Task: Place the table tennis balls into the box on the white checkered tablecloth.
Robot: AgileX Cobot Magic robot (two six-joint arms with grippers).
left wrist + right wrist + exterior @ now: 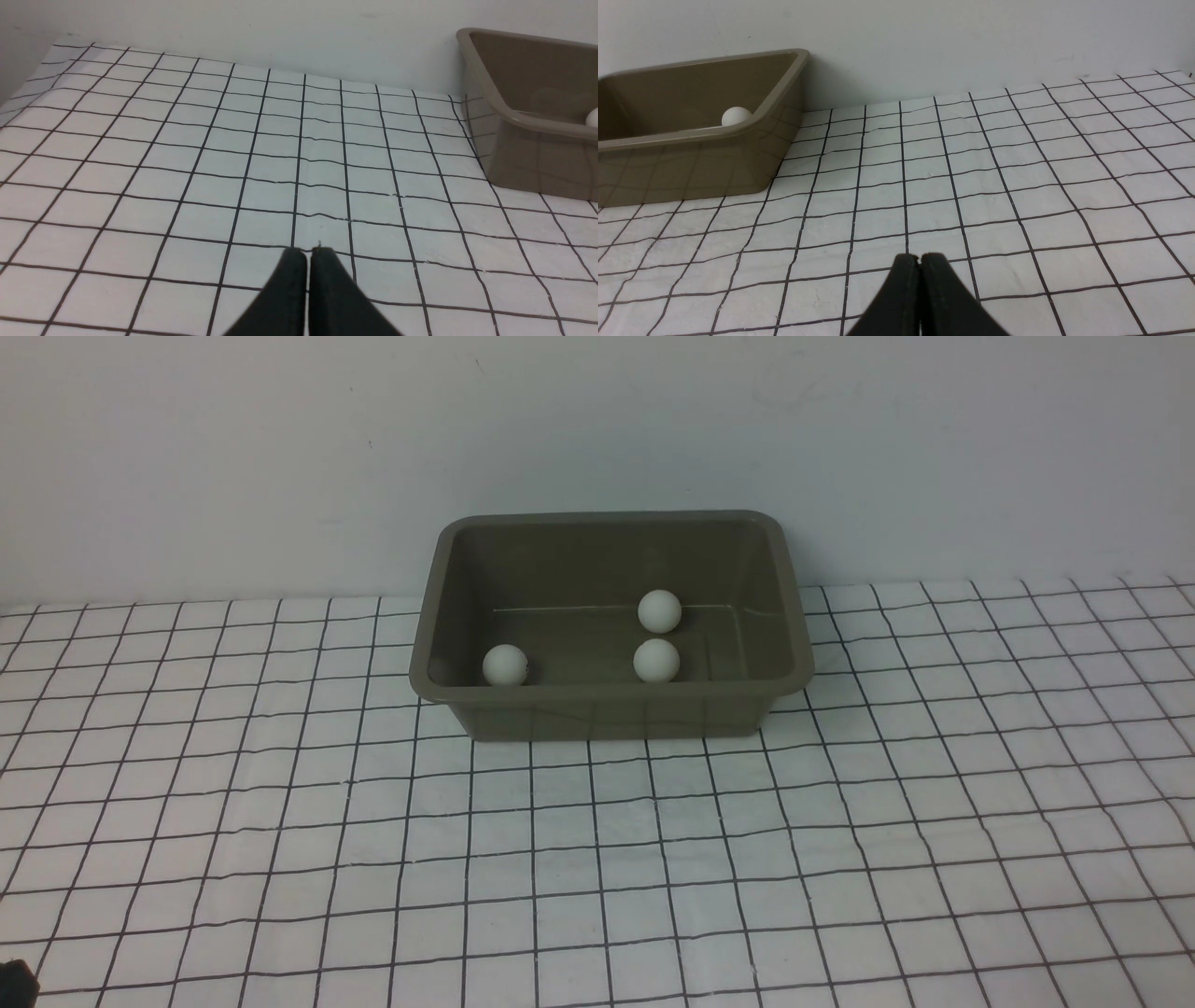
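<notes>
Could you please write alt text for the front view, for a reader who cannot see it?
An olive-brown plastic box stands on a white checkered tablecloth near a plain wall, with three white table tennis balls inside: one at its left and two right of centre. The tip of a gripper shows at the bottom left corner.

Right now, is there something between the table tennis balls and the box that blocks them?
Nothing visible does. All three table tennis balls already lie inside the box; no ball shows on the white checkered tablecloth.
</notes>
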